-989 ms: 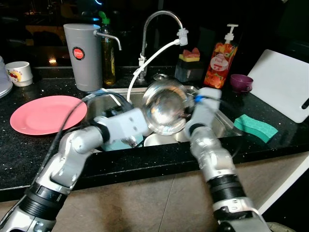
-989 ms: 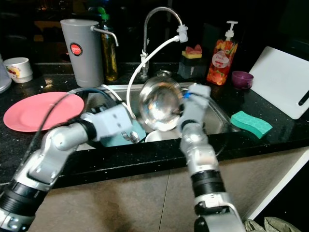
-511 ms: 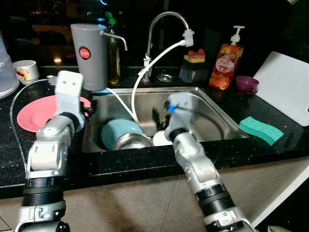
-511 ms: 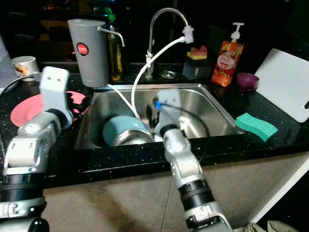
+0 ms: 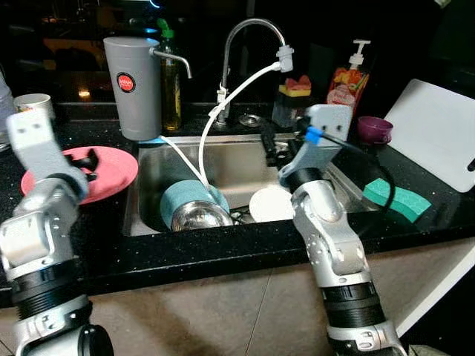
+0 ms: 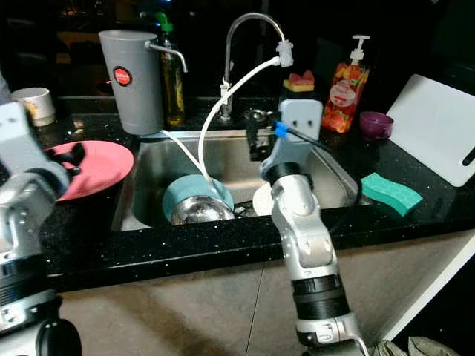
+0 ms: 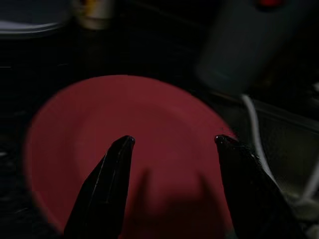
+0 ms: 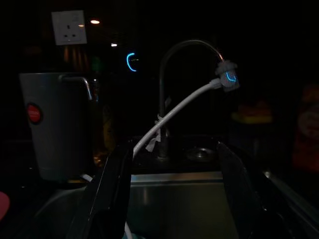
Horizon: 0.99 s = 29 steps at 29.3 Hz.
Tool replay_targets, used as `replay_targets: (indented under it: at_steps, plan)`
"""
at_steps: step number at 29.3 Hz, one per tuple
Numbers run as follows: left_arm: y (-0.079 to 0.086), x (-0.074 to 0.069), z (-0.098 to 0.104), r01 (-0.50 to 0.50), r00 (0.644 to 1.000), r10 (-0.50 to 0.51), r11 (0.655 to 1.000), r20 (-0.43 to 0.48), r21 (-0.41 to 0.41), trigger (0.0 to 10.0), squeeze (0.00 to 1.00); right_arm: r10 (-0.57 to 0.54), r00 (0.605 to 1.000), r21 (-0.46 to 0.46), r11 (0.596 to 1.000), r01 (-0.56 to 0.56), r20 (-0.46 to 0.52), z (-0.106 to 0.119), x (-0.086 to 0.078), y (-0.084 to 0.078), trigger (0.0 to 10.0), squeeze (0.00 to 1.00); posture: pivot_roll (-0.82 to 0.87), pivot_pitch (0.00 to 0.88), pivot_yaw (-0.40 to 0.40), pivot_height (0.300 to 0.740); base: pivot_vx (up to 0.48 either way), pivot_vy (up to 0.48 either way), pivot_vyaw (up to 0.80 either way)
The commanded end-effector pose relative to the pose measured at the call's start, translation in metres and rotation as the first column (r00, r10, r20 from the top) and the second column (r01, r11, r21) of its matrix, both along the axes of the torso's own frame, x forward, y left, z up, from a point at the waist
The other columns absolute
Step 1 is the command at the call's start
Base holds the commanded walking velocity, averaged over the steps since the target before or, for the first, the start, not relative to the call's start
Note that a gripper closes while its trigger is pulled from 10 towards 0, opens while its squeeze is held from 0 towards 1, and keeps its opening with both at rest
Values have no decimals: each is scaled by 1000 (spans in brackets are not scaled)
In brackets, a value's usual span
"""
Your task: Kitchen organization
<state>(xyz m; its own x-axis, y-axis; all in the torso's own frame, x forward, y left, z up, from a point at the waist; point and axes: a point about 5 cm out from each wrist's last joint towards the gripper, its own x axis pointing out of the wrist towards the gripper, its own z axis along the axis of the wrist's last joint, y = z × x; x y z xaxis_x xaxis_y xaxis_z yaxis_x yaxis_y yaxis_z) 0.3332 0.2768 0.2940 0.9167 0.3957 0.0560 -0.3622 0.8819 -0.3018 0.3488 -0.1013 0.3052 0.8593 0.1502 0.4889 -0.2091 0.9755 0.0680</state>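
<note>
1. Black speckled counter (image 5: 415, 159) is wrapping around the steel sink (image 5: 338, 178), dark room behind; sink is my landmark.
2. Task things: teal bowl (image 5: 185, 200), steel bowl (image 5: 199, 216) and white plate (image 5: 270, 204) are sitting inside the sink; pink plate (image 5: 111, 167) is lying flat on the counter just left of the sink.
3. My left gripper (image 7: 172, 144) is hovering over the pink plate, fingers spread wide, holding nothing, apart from the plate surface as far as I can tell.
4. My right gripper (image 8: 172, 152) is sitting above the sink's rear half, fingers spread, empty, pointing at the faucet (image 5: 249, 44).
5. Risk: white hose (image 5: 230, 104) is hanging from the faucet tip down into the sink, close by my right fingers. Reaching down for the dishes could snag it and yank the spout.
6. Risk: pink plate is lying flat, so there's no edge for the fingers to bite; closing from above is likely sliding it toward the sink lip or the grey dispenser (image 5: 132, 85) behind the sink's left corner.
7. Risk: stacked bowls are looking wet and smooth; a pinch on a rim could slip and drop onto the white plate.
</note>
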Motion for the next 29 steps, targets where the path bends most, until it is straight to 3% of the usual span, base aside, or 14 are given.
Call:
replay_targets:
  at_steps: [1,4,11,29]
  plan:
    - [4,0,-1,-21,1000,21,1000,-18,-21,10000,0,9,1000,8,1000,-9,-10,-2,-2,0,10000,0,170,100,-70,740,0,0,0]
    - [26,-6,-10,-134,990,127,983,-64,-123,10000,0,12,1000,6,1000,-12,-22,-3,-3,2,10000,0,171,102,-69,740,0,0,0]
    - [39,-10,-20,-173,983,150,948,-103,-268,10000,0,16,999,0,1000,-16,-40,-6,-4,2,10000,0,169,106,-70,740,0,0,0]
    - [46,-10,-29,-200,978,157,892,-138,-405,10000,0,18,998,-6,1000,-19,-57,-8,-4,3,10000,0,169,108,-75,740,0,0,0]
